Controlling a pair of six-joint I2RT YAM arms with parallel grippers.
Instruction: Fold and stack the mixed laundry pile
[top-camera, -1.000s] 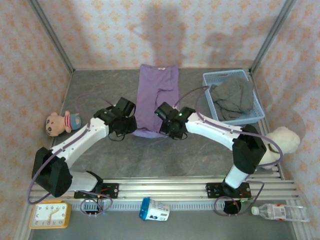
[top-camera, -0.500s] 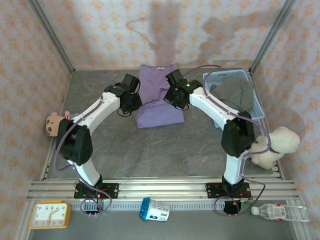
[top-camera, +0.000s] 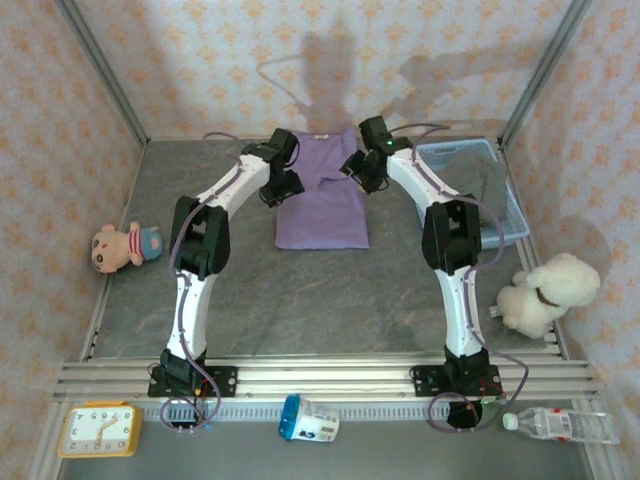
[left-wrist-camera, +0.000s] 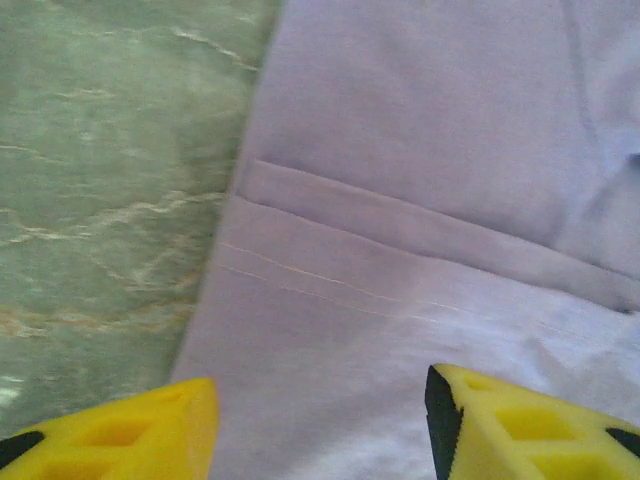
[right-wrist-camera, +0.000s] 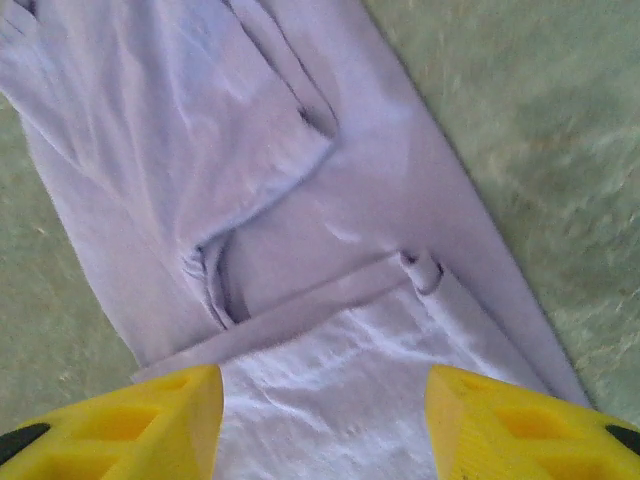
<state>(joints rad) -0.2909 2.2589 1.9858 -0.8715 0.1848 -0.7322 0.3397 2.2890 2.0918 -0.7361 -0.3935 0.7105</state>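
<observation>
We look down on a grey, marble-veined table (top-camera: 300, 290) walled in by pale floral-papered walls (top-camera: 400, 60). The left arm (top-camera: 205, 225) and the right arm (top-camera: 445, 235), white with black joints, stretch far across it and bracket the lilac shirt (top-camera: 322, 205). The shirt lies flat at the far middle as a soft, roughly rectangular fold, with its collar toward the back wall. Up close the knit is smooth with fine creases, and we make out a stitched hem band and a sleeve folded over the body.

To its right stands a light blue mesh basket (top-camera: 455, 148) of hard plastic, holding the crumpled grey-brown trousers (top-camera: 493, 190). The right arm crosses in front of the basket's left part.

A fluffy white plush dog (top-camera: 548, 292) sits at the table's right edge and a small plush doll (top-camera: 122, 245) at the left. In front of the aluminium rail (top-camera: 320, 372) lie a yellow clock (top-camera: 98, 430), a clear bottle (top-camera: 558, 425) and a blue-and-white cup (top-camera: 308, 418).

The left gripper (top-camera: 284, 188) hovers at the shirt's left edge, its yellow foam pads (left-wrist-camera: 130, 430) spread with nothing between them. The right gripper (top-camera: 360, 172), at the shirt's right shoulder, likewise stands open over the cloth, pads (right-wrist-camera: 500, 425) apart.
</observation>
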